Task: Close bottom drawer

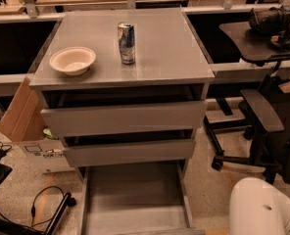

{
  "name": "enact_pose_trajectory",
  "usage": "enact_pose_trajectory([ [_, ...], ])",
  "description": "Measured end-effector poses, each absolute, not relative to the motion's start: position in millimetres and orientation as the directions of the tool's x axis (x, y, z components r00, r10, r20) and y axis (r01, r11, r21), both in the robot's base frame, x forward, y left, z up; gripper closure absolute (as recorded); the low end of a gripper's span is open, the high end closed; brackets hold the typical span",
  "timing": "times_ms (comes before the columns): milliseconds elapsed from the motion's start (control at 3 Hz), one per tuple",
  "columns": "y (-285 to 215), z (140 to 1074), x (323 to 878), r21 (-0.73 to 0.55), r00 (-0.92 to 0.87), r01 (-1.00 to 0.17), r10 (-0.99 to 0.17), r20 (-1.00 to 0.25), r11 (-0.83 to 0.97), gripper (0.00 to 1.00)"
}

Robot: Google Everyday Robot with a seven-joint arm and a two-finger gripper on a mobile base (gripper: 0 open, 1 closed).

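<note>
The grey cabinet [123, 84] has three drawers. The bottom drawer [135, 195] is pulled far out toward me, its empty grey inside showing and its front edge [155, 231] at the bottom border of the view. The top drawer [123, 117] and the middle drawer [128, 152] each stand slightly out. A white rounded part of my arm [262, 209] fills the lower right corner, to the right of the open drawer. My gripper is out of view.
A white bowl [72, 59] and a drink can [126, 43] stand on the cabinet top. A cardboard box [22, 119] leans at the left. Black cables [42, 209] lie on the floor at lower left. A black office chair [255, 121] stands at the right.
</note>
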State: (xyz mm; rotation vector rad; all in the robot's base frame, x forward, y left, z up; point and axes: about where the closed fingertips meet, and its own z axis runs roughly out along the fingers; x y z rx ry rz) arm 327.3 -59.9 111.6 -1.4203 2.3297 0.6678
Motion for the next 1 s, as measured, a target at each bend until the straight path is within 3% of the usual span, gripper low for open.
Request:
enact_pose_trajectory([
  [333,-29.1,83.5,305.5,0.255,-0.459,-0.888,-0.706,-0.539,0.383,1.00],
  [667,-7.9,84.9,318.1,0.235,-0.429,-0.902,-0.697,-0.575,0.361,1.00],
  [1000,13.3,99.8,379.3,0.171,-0.368,-0.926,-0.705,-0.607,0.336,1.00],
])
